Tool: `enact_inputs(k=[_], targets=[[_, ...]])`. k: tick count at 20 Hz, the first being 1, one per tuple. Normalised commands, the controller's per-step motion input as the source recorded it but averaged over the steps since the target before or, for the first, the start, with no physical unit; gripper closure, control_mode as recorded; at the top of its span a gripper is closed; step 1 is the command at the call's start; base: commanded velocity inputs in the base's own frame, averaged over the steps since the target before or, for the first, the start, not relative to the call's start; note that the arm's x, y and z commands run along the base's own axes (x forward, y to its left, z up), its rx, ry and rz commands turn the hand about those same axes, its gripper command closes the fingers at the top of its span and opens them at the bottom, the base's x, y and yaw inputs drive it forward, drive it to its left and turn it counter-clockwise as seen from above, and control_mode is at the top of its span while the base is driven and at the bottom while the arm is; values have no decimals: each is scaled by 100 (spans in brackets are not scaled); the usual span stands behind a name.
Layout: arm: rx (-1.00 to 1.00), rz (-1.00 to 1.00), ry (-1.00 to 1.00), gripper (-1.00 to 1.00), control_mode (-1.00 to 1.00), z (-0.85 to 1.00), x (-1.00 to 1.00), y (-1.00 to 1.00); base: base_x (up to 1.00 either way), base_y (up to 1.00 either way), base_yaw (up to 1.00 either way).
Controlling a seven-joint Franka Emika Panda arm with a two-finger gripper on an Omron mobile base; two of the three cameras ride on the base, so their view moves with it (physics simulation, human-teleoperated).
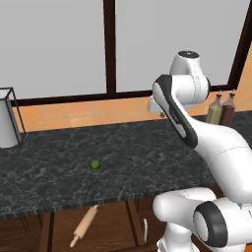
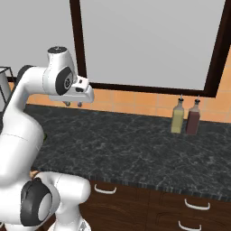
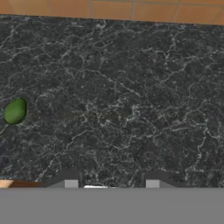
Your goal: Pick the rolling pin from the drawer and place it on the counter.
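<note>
Below, the rolling pin (image 1: 83,225) lay slantwise on the reddish floor of the open drawer (image 1: 110,221), under the front edge of the table (image 1: 128,157). One lime (image 1: 94,164) sat on the table, well apart from the pin. The end effector (image 2: 74,103) hung above the table near the tiled back wall (fingers spread apart, pinching nothing). Two bottles (image 2: 185,117) stood side by side at the back. A wire-framed container (image 1: 9,118) stood far left.

Matt tan wooden rolling pin (image 1: 84,226); polished marbled stone counter (image 1: 59,172) (pale veining); smooth-skinned green lime (image 1: 94,165).
</note>
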Motion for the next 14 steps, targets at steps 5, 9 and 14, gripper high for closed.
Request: enact_inputs(k=[5,9,14], targets=[[0,5,0,-100,-100,0,-32,-1,0,0,0],[-3,27,-4,-100,-100,0,-95,4,0,0,0],[-8,39,-2,-100,-100,0,-100,24,0,0,0]])
